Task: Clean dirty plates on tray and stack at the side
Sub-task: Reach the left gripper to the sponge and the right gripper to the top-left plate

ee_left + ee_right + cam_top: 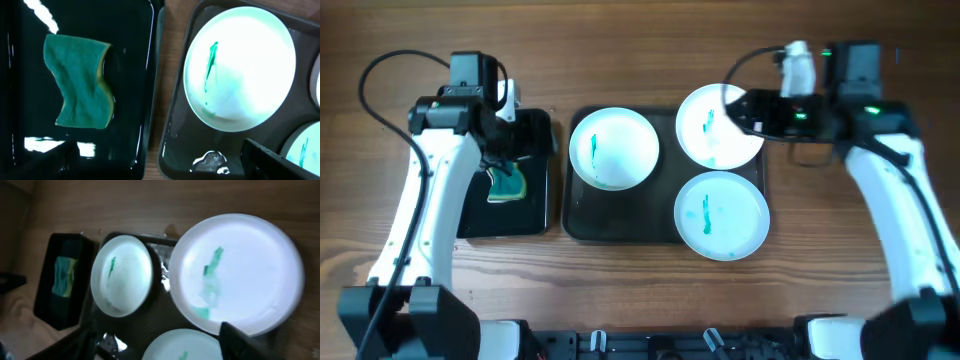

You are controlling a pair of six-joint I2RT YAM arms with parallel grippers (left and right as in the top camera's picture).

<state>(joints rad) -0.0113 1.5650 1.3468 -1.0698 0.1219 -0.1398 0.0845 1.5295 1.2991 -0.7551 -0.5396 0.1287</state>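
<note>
- The tray [620, 222] sits mid-frame on the worktop [640, 50]. Its bare floor shows mainly at lower left.
- The left plate [613, 148] lies wholly inside the tray, its edge close to the upper-left rim. It bears one teal streak.
- The upper-right plate [705, 140] is smeared and overhangs the tray's upper rim.
- The lower-right plate [722, 215] is smeared and overhangs the lower rim. It lies just beside the plate above it.
- The right gripper [742, 108] is over the upper-right plate's right edge, with fingers spread and nothing held. Contact cannot be judged.
- The left gripper [503, 160] hangs above the green sponge [507, 185] on the small black tray [535, 215]. Its fingers are wide open.
- Only a narrow strip of wood separates the two trays. Broader wood lies right of the tray.
</note>
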